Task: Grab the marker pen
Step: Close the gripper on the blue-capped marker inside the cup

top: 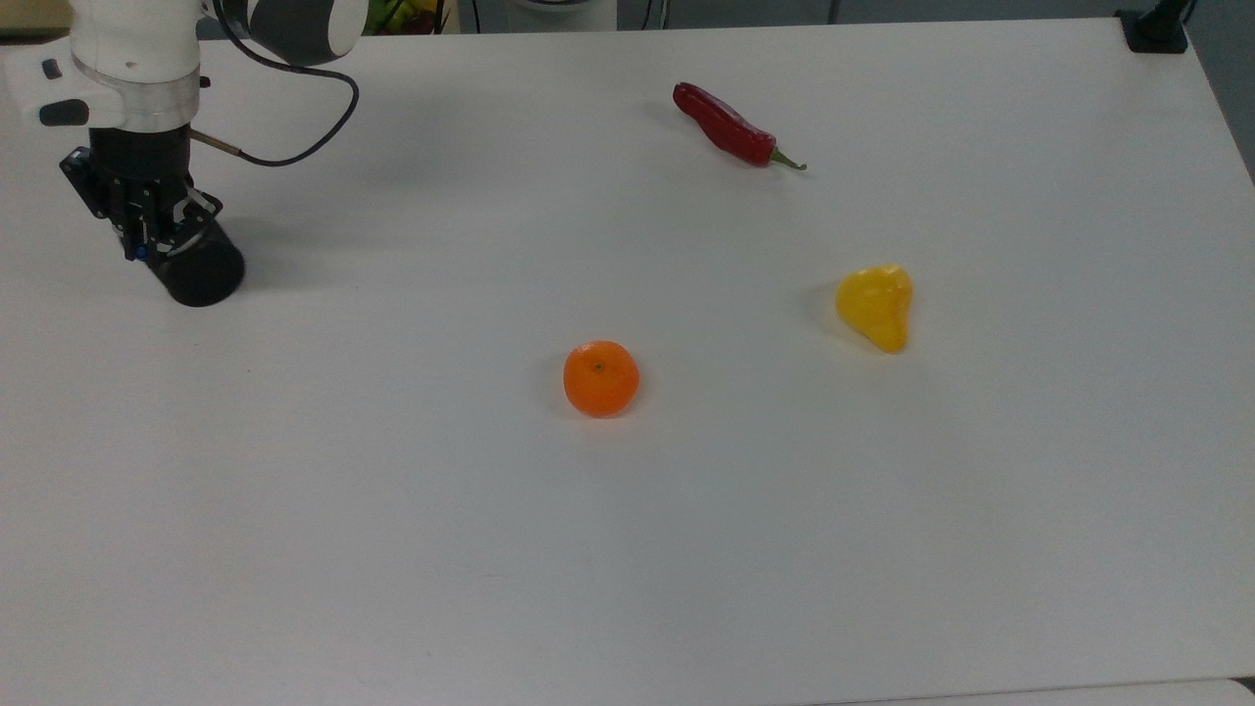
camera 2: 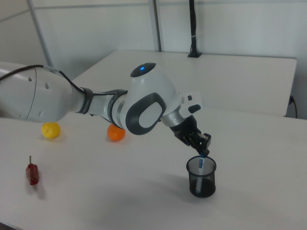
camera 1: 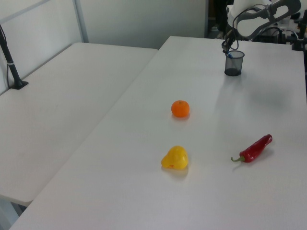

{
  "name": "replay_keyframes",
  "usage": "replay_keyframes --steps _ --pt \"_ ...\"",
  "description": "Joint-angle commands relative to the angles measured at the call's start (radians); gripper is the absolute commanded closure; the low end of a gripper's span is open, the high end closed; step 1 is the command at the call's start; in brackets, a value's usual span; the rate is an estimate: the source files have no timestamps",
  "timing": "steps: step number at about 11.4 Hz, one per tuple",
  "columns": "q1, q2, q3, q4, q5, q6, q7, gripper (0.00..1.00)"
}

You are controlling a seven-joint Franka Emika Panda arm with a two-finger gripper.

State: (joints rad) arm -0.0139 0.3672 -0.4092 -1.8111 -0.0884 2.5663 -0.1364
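In the top view the black two-finger gripper (top: 145, 235) sits right over the black mesh pen cup (top: 199, 275), fingers pinched in narrow on the top of the slim blue-capped white marker pen (camera 2: 201, 164), which stands inside the cup just under the fingertips. Moving right from the cup in the top view: a round orange (top: 601, 378), a long red chili pepper (top: 728, 126) further back, then a lumpy yellow pepper (top: 877, 305), all well apart on the plain white table (top: 686, 510).

1. A large white table (top: 686, 549) carries the scene; its surface is matte and evenly lit.
2. In the left view, a second white table (camera 1: 57, 115) stands edge to edge beside it.
3. A black post (camera 1: 10, 62) stands at that second table's far edge.
4. Pale wall panels (camera 2: 230, 24) with upright metal frames stand behind.
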Motion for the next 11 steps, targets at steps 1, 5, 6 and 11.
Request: replay_keyframes --steps 1,5,6,11 --pt "0.006 -0.019 -0.008 -0.027 -0.014 0.026 -0.015 1.00" --pt "0.005 -0.079 -0.008 -0.019 -0.013 0.015 -0.009 1.00" --pt "0.005 -0.095 -0.008 -0.016 -0.013 0.015 -0.009 1.00" --pt "0.008 -0.353 -0.008 -0.013 0.007 -0.125 -0.008 1.00"
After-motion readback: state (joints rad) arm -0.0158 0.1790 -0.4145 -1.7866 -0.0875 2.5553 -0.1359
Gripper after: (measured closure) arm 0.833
